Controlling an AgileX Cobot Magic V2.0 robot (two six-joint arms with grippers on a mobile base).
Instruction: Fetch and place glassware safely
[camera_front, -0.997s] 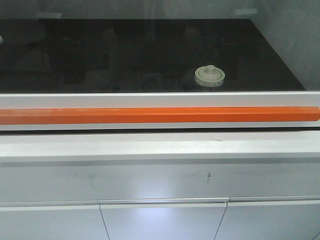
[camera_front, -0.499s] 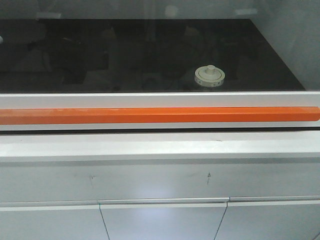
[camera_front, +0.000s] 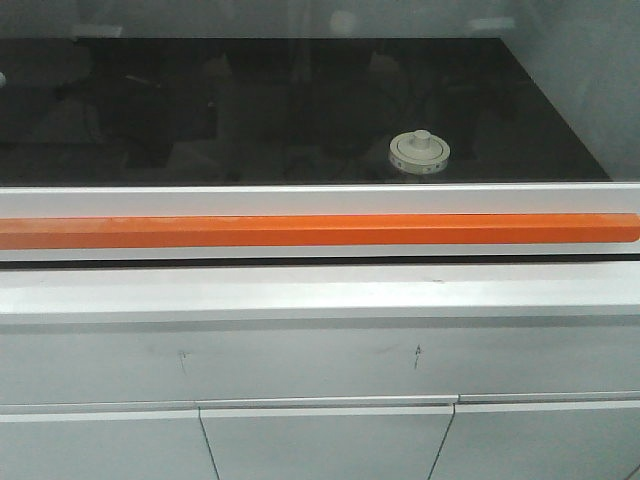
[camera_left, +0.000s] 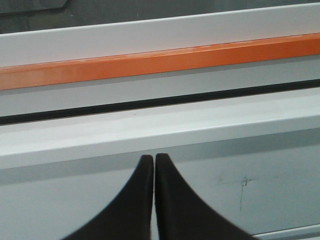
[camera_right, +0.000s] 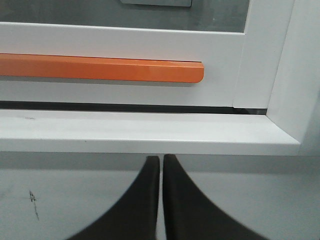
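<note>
the glassware (camera_front: 419, 153) is seen in the front-facing view on a black tabletop (camera_front: 250, 110), right of centre and near its front edge. it stands upright, with nothing touching it. its round cream-white lid (camera_front: 419, 150), with a central knob and small marks round the rim, is seen from above; the glass body beneath is hardly made out. faint reflections are noted across the dark surface. just in front of the tabletop a white frame rail (camera_front: 300, 199) is recorded, and along it a long orange bar (camera_front: 300, 231) running left to right. below the bar a dark gap is seen, then a white ledge (camera_front: 300, 290), then a grey panel (camera_front: 300, 360) bearing two small dark scratch marks. neither arm is seen in this view. in the left wrist view the left gripper (camera_left: 153, 159) is held low in front of the grey panel, below the ledge, and its dark fingers (camera_left: 142, 192) are pressed together at the tips with nothing between them. in the right wrist view the right gripper (camera_right: 161, 160) is held likewise below the ledge, near the orange bar's right end, and its fingers (camera_right: 145, 192) are drawn together, only a thin slit between them, nothing held. both grippers are well apart from the glassware.
</note>
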